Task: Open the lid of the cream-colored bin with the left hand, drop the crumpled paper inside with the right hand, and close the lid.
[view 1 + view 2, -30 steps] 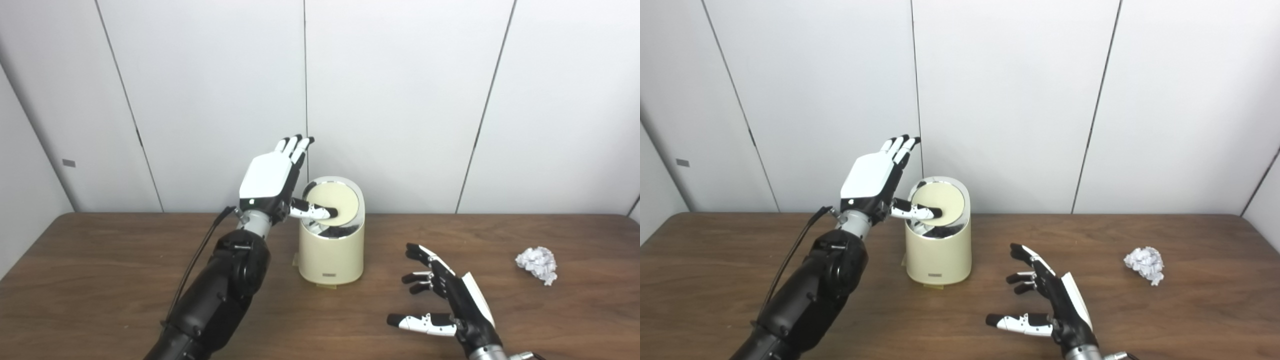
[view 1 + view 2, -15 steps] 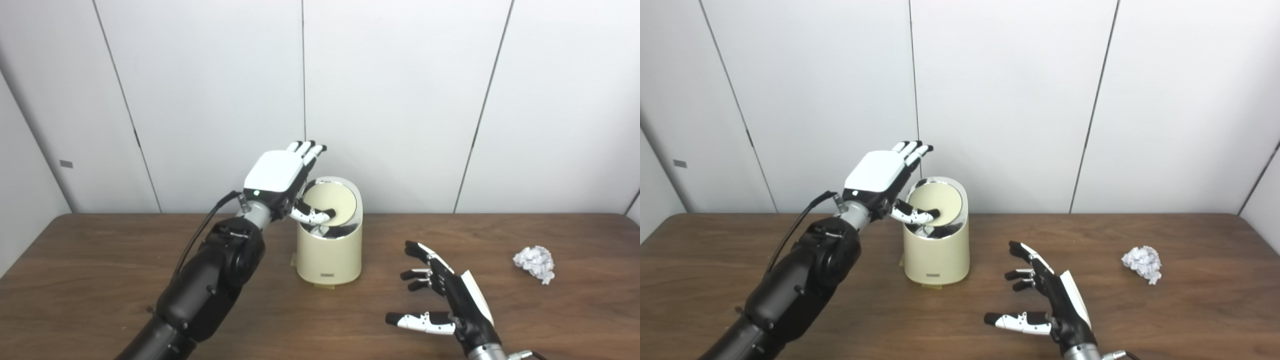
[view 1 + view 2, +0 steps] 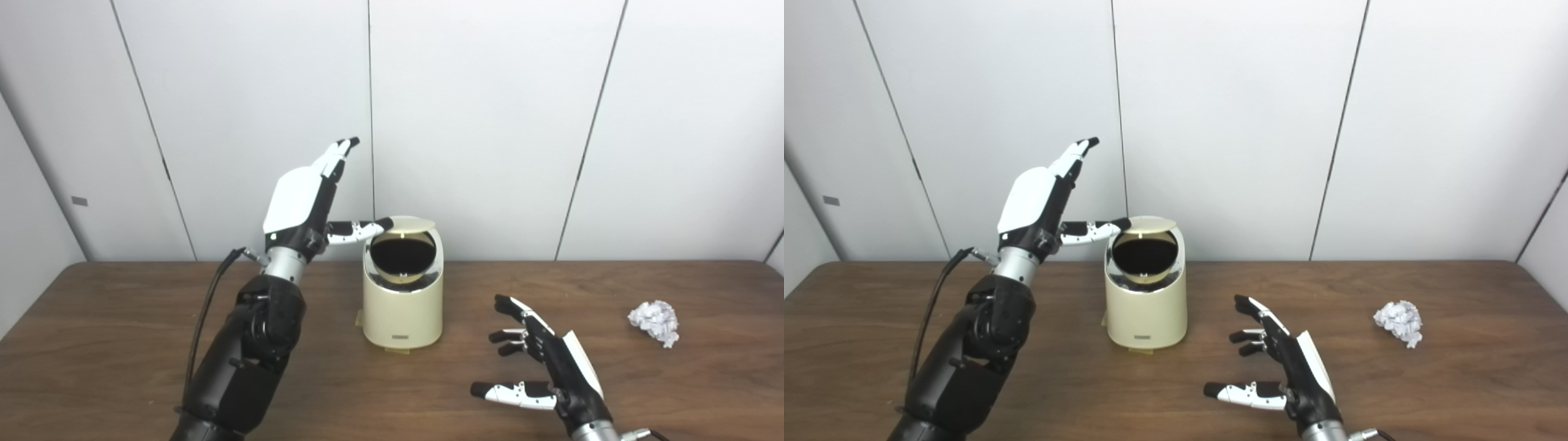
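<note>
1. Now we see the crumpled paper (image 3: pixel 656 321) lying on the bench (image 3: pixel 122 343) to the right of our right hand (image 3: pixel 551 367) and a little farther back, well apart from it; the right hand is much the nearer of the two.
2. Our right hand hovers low over the bench, fingers spread and holding nothing.
3. Our left hand (image 3: pixel 303 205) stands raised beside the cream-colored bin (image 3: pixel 402 306), fingers extended upward and unclenched, its thumb tip at the left edge of the lid (image 3: pixel 409 223); it grips nothing.
4. The lid is tipped up nearly level and the dark round mouth is exposed.
5. The paper is a small white wad, irregular and creased, with no clear long axis; we judge it light and easily squashed.
6. We judge the coming move is a lowering of the left hand to the bench beside the bin.
</note>
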`<action>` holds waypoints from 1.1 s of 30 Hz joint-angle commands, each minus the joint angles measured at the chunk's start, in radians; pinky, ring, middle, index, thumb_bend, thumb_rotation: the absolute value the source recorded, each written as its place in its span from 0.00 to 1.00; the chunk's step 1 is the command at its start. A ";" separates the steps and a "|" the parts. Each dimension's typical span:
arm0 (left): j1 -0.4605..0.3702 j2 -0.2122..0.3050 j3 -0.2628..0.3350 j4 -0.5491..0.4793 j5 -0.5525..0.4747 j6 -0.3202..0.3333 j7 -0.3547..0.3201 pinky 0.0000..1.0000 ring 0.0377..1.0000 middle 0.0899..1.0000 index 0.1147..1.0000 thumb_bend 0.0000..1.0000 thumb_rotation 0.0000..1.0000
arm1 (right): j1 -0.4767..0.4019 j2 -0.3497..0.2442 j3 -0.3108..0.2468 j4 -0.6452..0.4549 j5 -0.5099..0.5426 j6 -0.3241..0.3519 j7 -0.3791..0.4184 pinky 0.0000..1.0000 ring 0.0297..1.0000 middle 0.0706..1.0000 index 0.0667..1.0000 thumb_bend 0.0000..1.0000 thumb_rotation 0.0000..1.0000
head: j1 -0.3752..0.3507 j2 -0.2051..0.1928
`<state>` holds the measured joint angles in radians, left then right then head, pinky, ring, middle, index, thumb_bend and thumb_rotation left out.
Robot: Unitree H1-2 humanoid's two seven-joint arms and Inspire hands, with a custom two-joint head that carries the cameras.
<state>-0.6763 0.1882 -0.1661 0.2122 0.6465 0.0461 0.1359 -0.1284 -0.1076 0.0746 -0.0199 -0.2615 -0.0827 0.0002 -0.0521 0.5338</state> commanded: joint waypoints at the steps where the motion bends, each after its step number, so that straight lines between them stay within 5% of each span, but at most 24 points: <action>1: -0.009 -0.016 0.053 -0.048 -0.085 -0.020 0.022 0.78 0.94 0.98 0.99 0.83 0.30 | -0.035 0.001 -0.004 -0.023 0.007 -0.020 -0.006 0.58 0.66 0.85 0.86 0.78 0.19 | -0.001 0.001; 4: 0.053 -0.035 0.114 -0.111 -0.208 -0.005 -0.018 0.85 0.94 0.96 0.97 0.83 0.31 | -0.036 0.001 -0.006 -0.023 0.011 -0.022 -0.007 0.58 0.66 0.85 0.86 0.78 0.18 | 0.003 0.002; 10: 0.175 -0.049 0.171 -0.174 -0.415 -0.027 -0.098 0.80 0.92 0.93 0.95 0.79 0.27 | -0.039 -0.002 -0.010 -0.021 0.007 -0.023 -0.010 0.58 0.66 0.85 0.85 0.77 0.13 | 0.008 0.000; 23: 0.392 -0.064 0.171 -0.137 -0.492 -0.187 -0.090 0.76 0.80 0.84 0.91 0.86 0.37 | -0.042 -0.007 -0.014 -0.011 0.009 -0.029 -0.011 0.57 0.65 0.84 0.85 0.78 0.16 | 0.016 0.000; 33: 0.440 -0.083 0.163 -0.038 -0.535 -0.269 -0.109 0.64 0.72 0.76 0.86 0.85 0.27 | -0.050 -0.012 -0.017 0.013 0.020 -0.047 -0.008 0.56 0.65 0.84 0.85 0.78 0.13 | -0.029 -0.009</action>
<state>-0.2130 0.1106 -0.0028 0.1741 0.1228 -0.1749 0.0270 -0.1333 -0.1126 0.0670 0.0151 -0.2552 -0.0856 -0.0011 -0.0798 0.5231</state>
